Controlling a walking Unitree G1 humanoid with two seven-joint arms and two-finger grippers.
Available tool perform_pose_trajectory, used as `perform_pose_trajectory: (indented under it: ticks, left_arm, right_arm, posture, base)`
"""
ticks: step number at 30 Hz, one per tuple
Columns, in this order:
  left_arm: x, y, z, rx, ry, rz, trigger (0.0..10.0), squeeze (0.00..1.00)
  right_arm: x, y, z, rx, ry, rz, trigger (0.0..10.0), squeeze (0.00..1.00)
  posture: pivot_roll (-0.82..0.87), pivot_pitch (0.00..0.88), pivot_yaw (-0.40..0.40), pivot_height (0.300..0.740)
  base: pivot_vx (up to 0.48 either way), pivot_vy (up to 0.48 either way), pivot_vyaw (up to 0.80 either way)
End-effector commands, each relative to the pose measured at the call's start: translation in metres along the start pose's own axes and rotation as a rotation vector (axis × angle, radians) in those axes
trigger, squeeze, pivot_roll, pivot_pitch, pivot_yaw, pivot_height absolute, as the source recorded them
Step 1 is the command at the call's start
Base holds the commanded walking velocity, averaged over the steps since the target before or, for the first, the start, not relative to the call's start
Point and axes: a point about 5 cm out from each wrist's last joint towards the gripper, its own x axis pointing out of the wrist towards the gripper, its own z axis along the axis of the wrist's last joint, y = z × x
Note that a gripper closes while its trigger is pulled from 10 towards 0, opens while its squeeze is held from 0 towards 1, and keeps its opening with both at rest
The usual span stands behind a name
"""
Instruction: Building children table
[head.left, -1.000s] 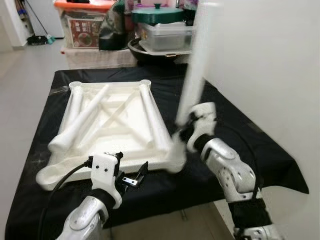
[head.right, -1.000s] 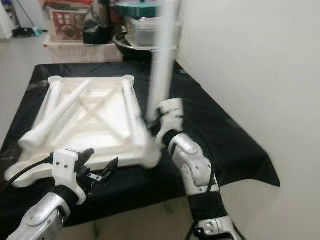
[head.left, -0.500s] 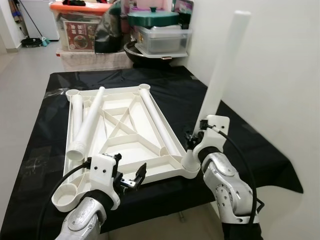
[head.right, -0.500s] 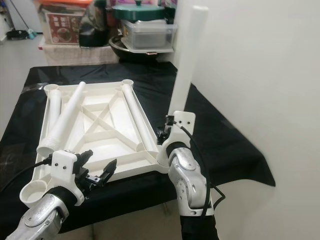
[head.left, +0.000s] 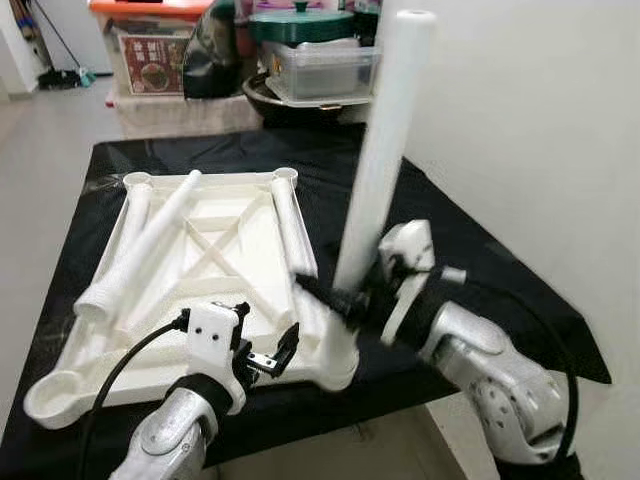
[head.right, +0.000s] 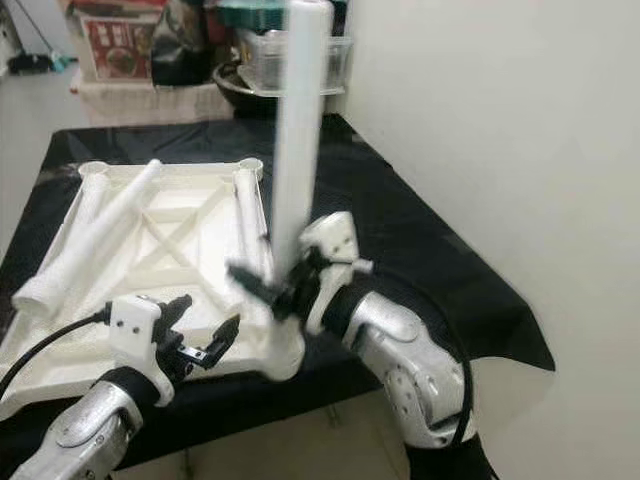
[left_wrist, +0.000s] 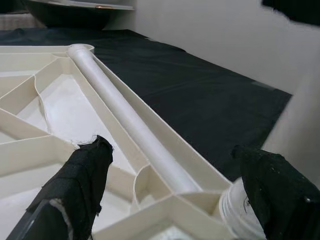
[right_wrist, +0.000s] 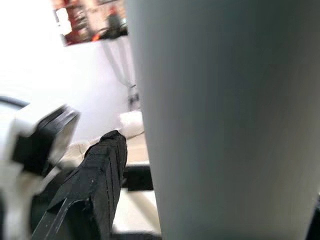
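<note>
Left eye view: white tabletop (head.left: 200, 290) lies underside up on the black-covered surface (head.left: 480, 270), its near edge close to the surface's near edge. Right gripper (head.left: 345, 300) has its jaws open around a white leg (head.left: 382, 150), standing almost upright at the tabletop's near right corner, its base at the corner socket. Left gripper (head.left: 268, 358) hovers just over the near edge, jaws spread, holding nothing. Three more legs lie loose in the tabletop: two by the left edge (head.left: 140, 255), one along the right edge (left_wrist: 130, 120). Bare black cloth right of the tabletop; storage bins (head.left: 300, 60) past the far edge.
</note>
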Motion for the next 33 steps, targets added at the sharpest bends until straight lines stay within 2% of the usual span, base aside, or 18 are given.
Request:
perform_pose_trajectory:
  ticks: [1,2,3,6,7,9,11,15,18,19,20,22,23,25,28,29,30,33]
  left_arm:
    - [0.0,0.0,0.0,-0.009,0.004,-0.001,10.0,0.0]
    - [0.0,0.0,0.0,-0.009,0.004,-0.001,10.0,0.0]
    - [-0.001,0.001,-0.001,-0.009,0.006,0.001,10.0,0.0]
    - [-0.001,0.002,-0.002,-0.01,0.008,0.004,10.0,0.0]
    - [-0.003,0.001,-0.003,-0.016,0.009,0.006,10.0,0.0]
    - [-0.003,0.001,-0.004,-0.02,0.011,0.007,10.0,0.0]
    - [-0.002,0.001,-0.004,-0.022,0.013,0.004,10.0,0.0]
    - [-0.002,0.0,-0.004,-0.023,0.013,0.001,10.0,0.0]
    - [-0.002,-0.002,-0.006,-0.025,0.021,-0.006,10.0,0.0]
    - [-0.003,-0.003,-0.007,-0.024,0.022,-0.008,10.0,0.0]
    - [-0.003,-0.004,-0.007,-0.024,0.023,-0.008,10.0,0.0]
    - [-0.003,-0.005,-0.007,-0.023,0.021,-0.009,10.0,0.0]
    - [-0.003,-0.005,-0.006,-0.024,0.019,-0.009,10.0,0.0]
    - [-0.003,-0.005,-0.006,-0.024,0.018,-0.009,10.0,0.0]
    - [-0.002,-0.005,-0.004,-0.023,0.012,-0.015,10.0,0.0]
    - [-0.002,-0.005,-0.004,-0.023,0.012,-0.015,10.0,0.0]
    - [-0.001,-0.005,-0.004,-0.024,0.013,-0.015,10.0,0.0]
    - [-0.001,-0.004,-0.004,-0.025,0.013,-0.014,10.0,0.0]
  right_arm:
    - [0.001,-0.001,-0.008,0.003,0.035,0.026,8.0,0.0]
    - [0.001,-0.001,-0.008,0.003,0.035,0.026,8.0,0.0]
    - [0.001,-0.009,-0.013,0.019,0.045,-0.015,0.0,0.0]
    - [0.003,-0.029,-0.021,0.077,0.079,-0.174,0.0,0.0]
    - [-0.002,-0.061,-0.033,0.095,0.173,-0.489,0.0,0.0]
    - [-0.012,-0.083,-0.038,0.109,0.202,-0.752,0.0,0.0]
    - [-0.017,-0.088,-0.04,0.144,0.197,-0.881,0.0,0.0]
    - [-0.019,-0.088,-0.041,0.165,0.194,-0.928,0.0,0.0]
    - [-0.015,-0.079,-0.039,0.202,0.17,-1.014,0.0,0.0]
    - [-0.004,-0.069,-0.038,0.222,0.169,-0.989,0.0,0.0]
    - [0.009,-0.057,-0.033,0.205,0.158,-0.94,10.0,0.0]
    - [0.024,-0.043,-0.025,0.198,0.124,-0.855,10.0,0.0]
    - [0.028,-0.041,-0.02,0.19,0.085,-0.82,10.0,1.0]
    - [0.029,-0.04,-0.017,0.189,0.061,-0.8,10.0,1.0]
    - [0.034,-0.036,-0.007,0.218,0.025,-0.61,10.0,1.0]
    - [0.034,-0.036,-0.007,0.218,0.025,-0.61,10.0,1.0]
    - [0.034,-0.029,0.001,0.199,-0.006,-0.468,10.0,0.0]
    - [0.029,-0.017,0.013,0.136,-0.042,-0.265,10.0,0.0]
  posture:
    - [0.18,0.0,-0.094,0.74]
    - [0.18,0.0,-0.094,0.74]
    - [0.19,0.0,-0.097,0.74]
    - [0.19,0.0,-0.101,0.74]
    - [0.18,0.0,-0.099,0.74]
    - [0.18,0.0,-0.099,0.74]
    - [0.18,0.0,-0.096,0.74]
    - [0.18,0.0,-0.094,0.74]
    - [0.18,0.0,-0.091,0.74]
    - [0.18,0.0,-0.091,0.74]
    - [0.18,0.0,-0.091,0.74]
    - [0.18,0.0,-0.093,0.74]
    - [0.18,0.0,-0.092,0.74]
    - [0.18,0.0,-0.092,0.74]
    - [0.17,0.0,-0.093,0.74]
    - [0.17,0.0,-0.093,0.74]
    - [0.17,0.0,-0.091,0.74]
    - [0.17,0.0,-0.094,0.74]
  base:
    - [0.0,0.0,0.0]
    - [0.0,0.0,0.0]
    - [0.0,0.0,0.0]
    - [0.0,0.0,0.0]
    - [0.0,0.0,0.0]
    - [0.0,0.0,0.0]
    - [0.0,0.0,0.0]
    - [0.0,0.0,0.0]
    - [0.0,0.0,0.0]
    - [0.0,0.0,0.0]
    - [0.0,0.0,0.0]
    - [0.0,0.0,0.0]
    - [0.0,0.0,0.0]
    - [0.0,0.0,0.0]
    - [0.0,0.0,0.0]
    - [0.0,0.0,0.0]
    - [0.0,0.0,0.0]
    - [0.0,0.0,0.0]
